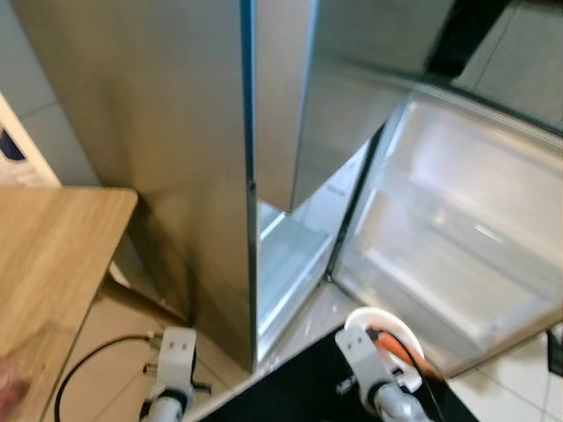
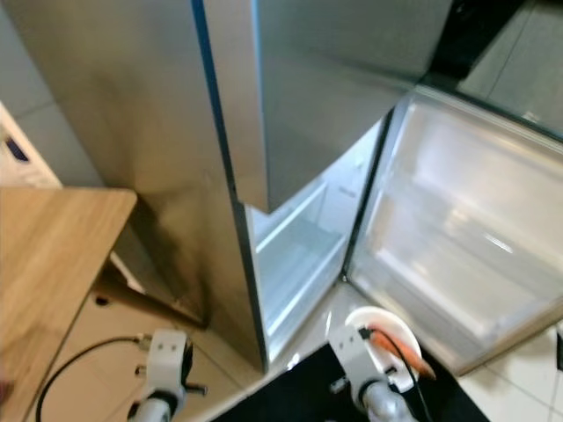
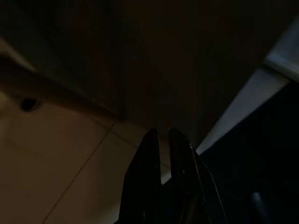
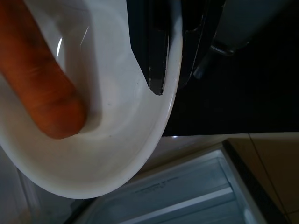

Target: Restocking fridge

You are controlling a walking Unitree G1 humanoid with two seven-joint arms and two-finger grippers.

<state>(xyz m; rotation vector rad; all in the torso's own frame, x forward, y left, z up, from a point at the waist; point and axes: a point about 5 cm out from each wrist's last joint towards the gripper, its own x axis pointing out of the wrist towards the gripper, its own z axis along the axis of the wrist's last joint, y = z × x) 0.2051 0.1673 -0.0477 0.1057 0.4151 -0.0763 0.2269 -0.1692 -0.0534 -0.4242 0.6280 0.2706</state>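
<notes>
A steel fridge [image 1: 176,132] stands in front of me with its lower door [image 1: 457,220] swung open to the right, its pale door shelves bare. White inner shelves [image 2: 295,255] show through the gap. My right gripper [image 4: 170,84] is shut on the rim of a white plate [image 4: 117,140], low in front of the open door. An orange carrot [image 4: 42,88] lies on the plate [image 1: 391,323]. My left gripper [image 3: 162,135] hangs idle over the tiled floor, its fingers together with nothing between them.
A wooden table [image 1: 44,264] juts in at the left, close to the fridge's side. A black cable [image 1: 97,356] loops from my left gripper. A black surface [image 1: 308,387] lies at the bottom, between my arms.
</notes>
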